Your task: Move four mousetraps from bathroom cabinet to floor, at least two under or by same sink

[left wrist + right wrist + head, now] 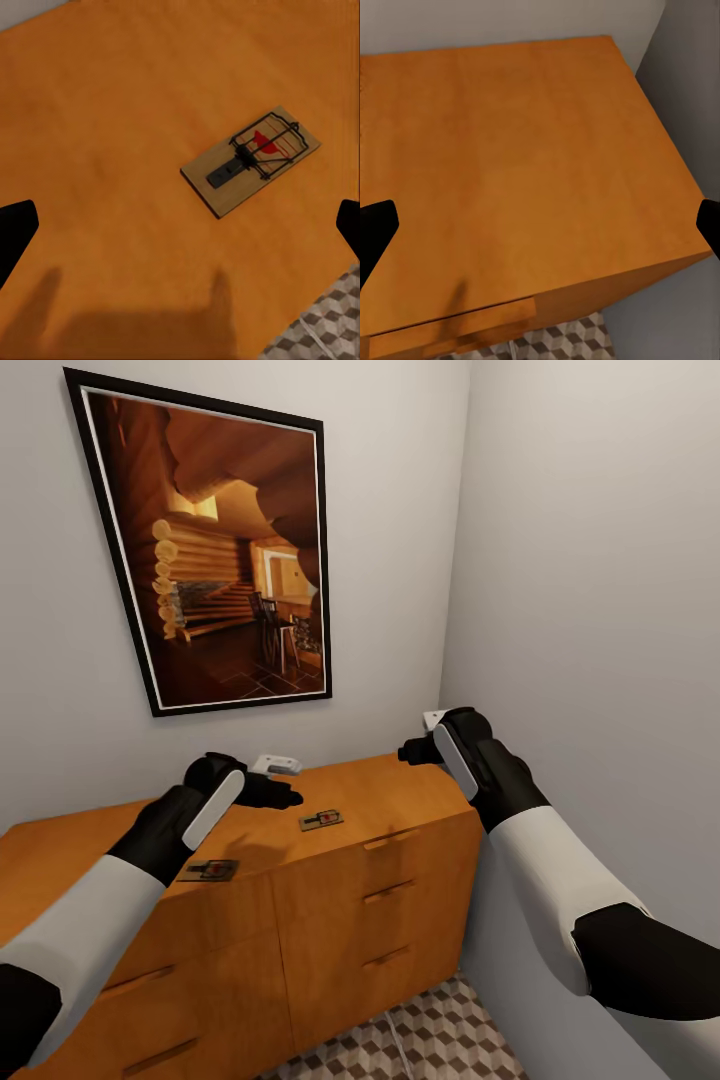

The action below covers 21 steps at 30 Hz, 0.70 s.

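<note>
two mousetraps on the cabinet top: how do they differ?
The mousetrap near the middle lies well back from the cabinet top's front edge; the mousetrap by the left forearm sits right at that edge. The middle one lies ahead of the left pincer, in the open; the other is partly tucked beside the left arm. Both lie flat, with a wire bar and a red spot.

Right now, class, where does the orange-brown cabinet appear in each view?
Head view: cabinet, lower middle, against the wall.
Left wrist view: its top, under a mousetrap.
Right wrist view: its top and a front corner.
Shared landmark: cube-patterned floor tiles past its front edge.
</note>
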{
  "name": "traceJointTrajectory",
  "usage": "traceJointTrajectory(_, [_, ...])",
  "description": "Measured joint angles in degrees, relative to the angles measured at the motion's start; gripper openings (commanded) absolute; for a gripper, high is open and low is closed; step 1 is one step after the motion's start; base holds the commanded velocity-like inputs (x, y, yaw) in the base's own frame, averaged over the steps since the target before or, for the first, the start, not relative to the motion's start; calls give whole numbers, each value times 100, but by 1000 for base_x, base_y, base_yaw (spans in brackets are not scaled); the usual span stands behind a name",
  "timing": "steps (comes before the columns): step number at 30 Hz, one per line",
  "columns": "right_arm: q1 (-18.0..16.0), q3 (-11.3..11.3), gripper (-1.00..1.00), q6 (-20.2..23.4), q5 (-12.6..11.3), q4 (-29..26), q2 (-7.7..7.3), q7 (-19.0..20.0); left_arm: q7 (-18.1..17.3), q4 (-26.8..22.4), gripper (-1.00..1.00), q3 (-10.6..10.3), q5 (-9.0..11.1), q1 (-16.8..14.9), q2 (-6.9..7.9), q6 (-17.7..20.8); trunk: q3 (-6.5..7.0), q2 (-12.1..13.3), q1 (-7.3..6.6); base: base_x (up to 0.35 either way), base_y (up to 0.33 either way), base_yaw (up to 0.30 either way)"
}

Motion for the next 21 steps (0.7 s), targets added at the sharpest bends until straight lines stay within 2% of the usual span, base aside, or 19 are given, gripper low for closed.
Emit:
traceJointTrajectory(14, [0, -1, 100, 0, 8, -173, 13, -25, -26, -181, 100, 22, 65, -1, -94, 0, 0, 0, 0, 9, 0, 0])
traceJointTrajectory(18, [0, 9, 100, 0, 14, -320, 11, -31, -32, -308, 100, -19, 114, 0, -121, 0, 0, 0, -2, 162, 0, 0])
traceJointTrajectory(21, [0, 5, 100, 0, 16, -458, 8, -33, -34, -352, 100, -139, 133, -1, -135, 0, 0, 0, -3, 250, 0, 0])
